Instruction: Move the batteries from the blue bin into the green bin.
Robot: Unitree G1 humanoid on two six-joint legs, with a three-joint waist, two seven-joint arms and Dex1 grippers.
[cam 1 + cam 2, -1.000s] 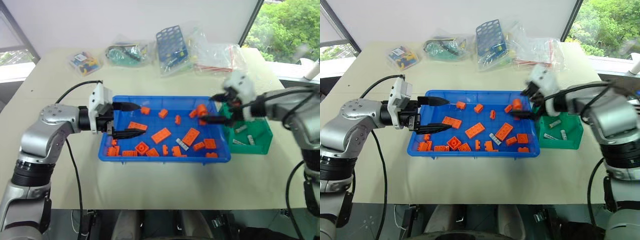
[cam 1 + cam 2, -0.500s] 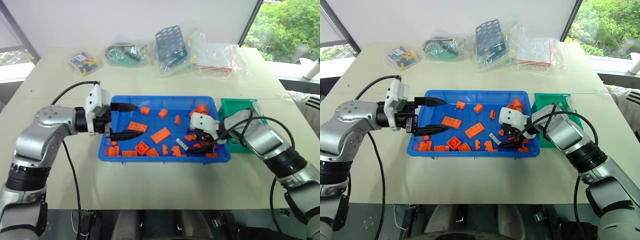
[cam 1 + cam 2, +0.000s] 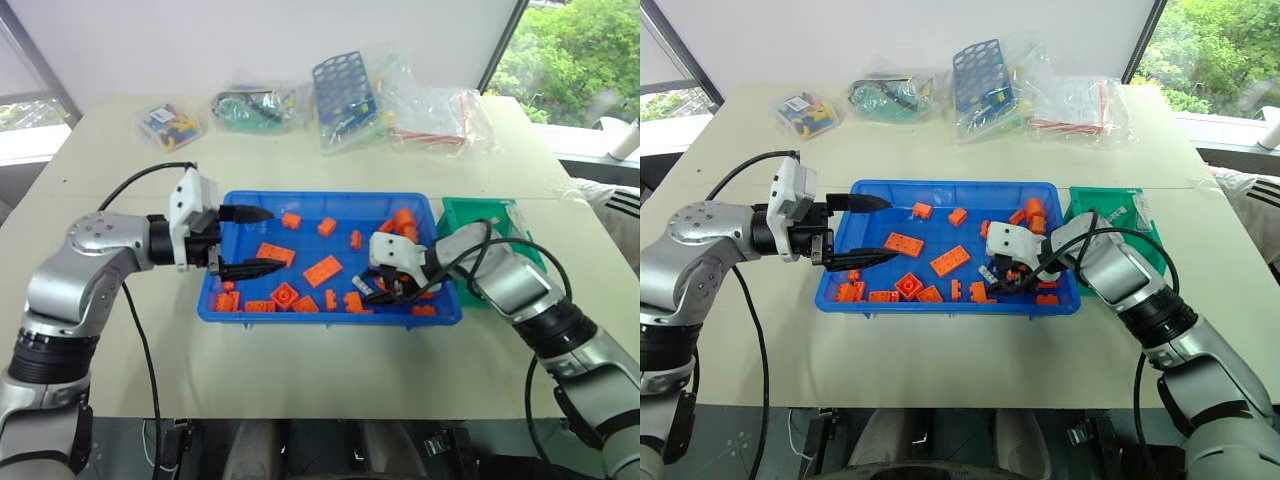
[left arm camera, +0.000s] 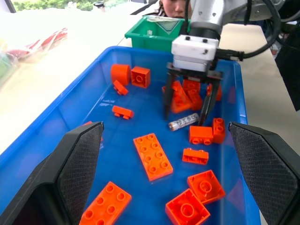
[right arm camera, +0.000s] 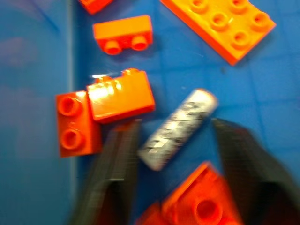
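1. A silver-grey battery (image 4: 183, 123) with dark print is seen lying flat on the floor of the blue bin (image 3: 238, 301), among orange bricks.
2. The green bin (image 3: 524, 253) is parked just beside it.

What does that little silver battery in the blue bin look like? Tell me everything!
The small silver-grey cylinder battery looks like shiny metal with dark print along its side. It lies flat on the floor of the shallow bright blue plastic bin, among orange plastic bricks. The right gripper straddles it, one black finger on each side, not yet closed on it.
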